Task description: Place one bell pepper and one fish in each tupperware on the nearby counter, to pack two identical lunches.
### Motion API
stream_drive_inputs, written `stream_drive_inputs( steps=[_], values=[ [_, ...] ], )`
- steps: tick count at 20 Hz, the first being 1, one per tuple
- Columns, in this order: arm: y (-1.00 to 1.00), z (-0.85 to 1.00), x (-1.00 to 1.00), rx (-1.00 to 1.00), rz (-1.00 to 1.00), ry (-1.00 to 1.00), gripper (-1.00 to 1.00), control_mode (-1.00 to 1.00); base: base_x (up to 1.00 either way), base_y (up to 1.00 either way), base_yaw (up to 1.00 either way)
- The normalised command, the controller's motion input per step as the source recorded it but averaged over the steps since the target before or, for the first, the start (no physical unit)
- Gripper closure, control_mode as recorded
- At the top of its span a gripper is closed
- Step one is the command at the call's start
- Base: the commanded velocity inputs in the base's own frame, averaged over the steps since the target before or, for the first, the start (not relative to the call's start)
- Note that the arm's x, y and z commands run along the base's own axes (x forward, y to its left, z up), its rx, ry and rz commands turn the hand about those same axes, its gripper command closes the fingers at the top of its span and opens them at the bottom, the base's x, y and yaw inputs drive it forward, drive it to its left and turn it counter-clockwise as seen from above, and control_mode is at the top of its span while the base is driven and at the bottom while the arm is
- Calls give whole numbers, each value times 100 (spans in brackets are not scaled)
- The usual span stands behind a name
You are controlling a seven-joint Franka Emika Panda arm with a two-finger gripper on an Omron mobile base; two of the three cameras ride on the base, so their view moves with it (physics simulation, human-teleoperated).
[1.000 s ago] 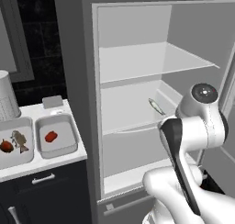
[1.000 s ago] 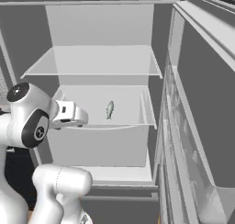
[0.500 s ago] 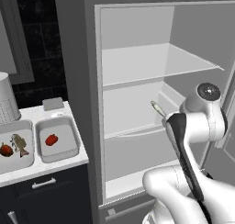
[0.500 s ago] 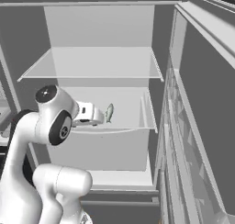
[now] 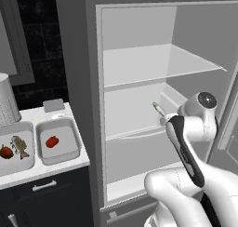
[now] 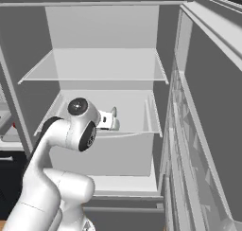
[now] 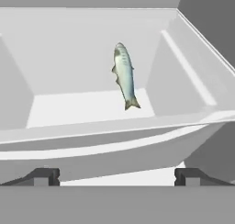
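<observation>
Silver fish (image 7: pixel 124 75) sat ahead on the fridge's lower shelf; end effector (image 7: pixel 117 176) wide open, empty — should've centred over its body first.

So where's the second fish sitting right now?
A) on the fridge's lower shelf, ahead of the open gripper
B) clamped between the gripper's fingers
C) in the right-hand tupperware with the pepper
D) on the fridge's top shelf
A: the hand view shows the fish lying on the fridge's lower shelf, beyond the open gripper, untouched.
</observation>
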Motion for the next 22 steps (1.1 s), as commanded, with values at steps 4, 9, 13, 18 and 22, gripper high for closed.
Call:
stream_drive_inputs(
  steps=[4,9,13,18,22],
  values=[
    [0,-8,87,4,0,7,-100,-100,0,0,0],
    [-15,-1,81,7,0,8,-100,-100,0,0,0],
    [-22,-4,69,7,0,6,-100,-100,0,0,0],
    [-6,-23,54,2,1,2,-100,-100,0,0,0],
    [0,-37,43,0,0,0,-100,-100,0,0,0]
  ],
)
